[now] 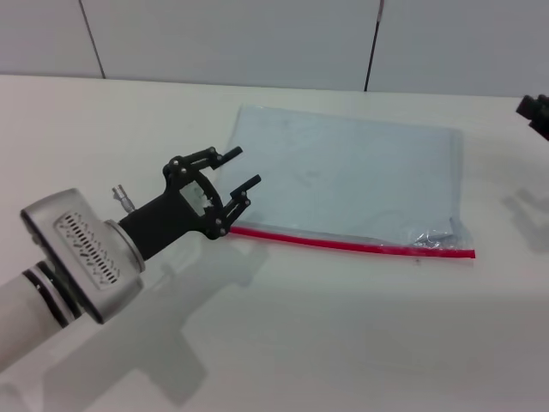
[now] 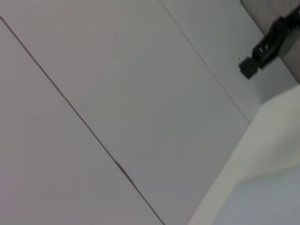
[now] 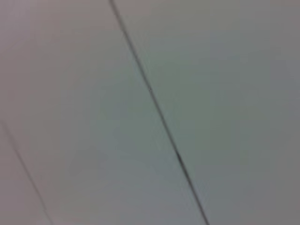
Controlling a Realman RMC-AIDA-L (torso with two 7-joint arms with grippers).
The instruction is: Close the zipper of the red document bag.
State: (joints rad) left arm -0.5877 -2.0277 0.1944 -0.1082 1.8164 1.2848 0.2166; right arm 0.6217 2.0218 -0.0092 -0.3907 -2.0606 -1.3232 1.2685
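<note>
The red document bag [image 1: 343,180] lies flat on the white table, a pale blue-grey translucent pouch. Its zipper [image 1: 343,244] is a thin red strip along the near long edge, running from the bag's left corner to the right corner; the slider is too small to make out. My left gripper [image 1: 241,180] hovers open at the bag's left end, its fingers [image 1: 230,155] well above the left corner where the red strip starts. Only a dark piece of my right gripper [image 1: 537,112] shows at the far right edge, away from the bag; the left wrist view also catches that right gripper [image 2: 267,44].
The white table [image 1: 343,343] stretches in front of the bag and to its left. A pale panelled wall [image 1: 257,39] with dark seams stands behind the table; both wrist views show mostly that wall.
</note>
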